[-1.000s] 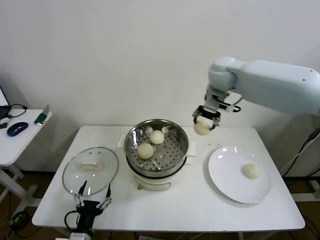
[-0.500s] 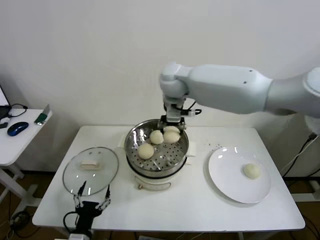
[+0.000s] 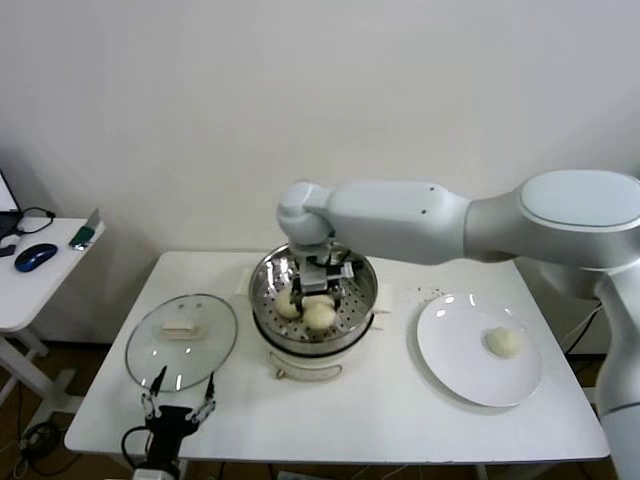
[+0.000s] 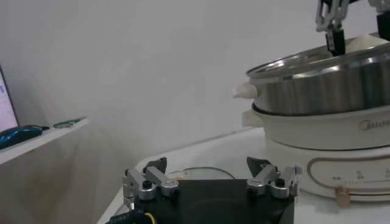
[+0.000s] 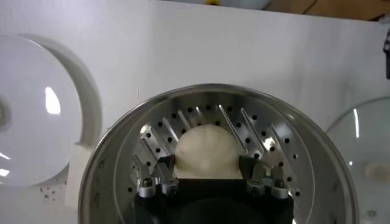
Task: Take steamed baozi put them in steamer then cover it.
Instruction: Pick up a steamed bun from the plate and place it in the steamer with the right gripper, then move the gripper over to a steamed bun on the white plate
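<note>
The steamer (image 3: pixel 266 300) stands mid-table, its perforated tray (image 5: pixel 268 137) showing in the right wrist view. My right gripper (image 3: pixel 320 288) reaches down inside it, shut on a cream baozi (image 5: pixel 206 151) that sits low over the tray. That held baozi (image 3: pixel 319 316) lies beside another baozi (image 3: pixel 286 304) in the pot. A further baozi (image 3: pixel 503 342) rests on the white plate (image 3: pixel 455 365). The glass cover (image 3: pixel 205 355) lies flat left of the steamer. My left gripper (image 3: pixel 178 410) hangs open near the table's front edge, just in front of the cover.
The right arm's upper link spans from the right side across the back of the table. A side table (image 3: pixel 30 290) with a mouse stands far left. In the left wrist view the steamer's white base (image 4: pixel 329 131) rises close by.
My right gripper has carried the baozi leftward from beside the steamer, over its rim and down onto the tray. The left gripper has stayed put.
</note>
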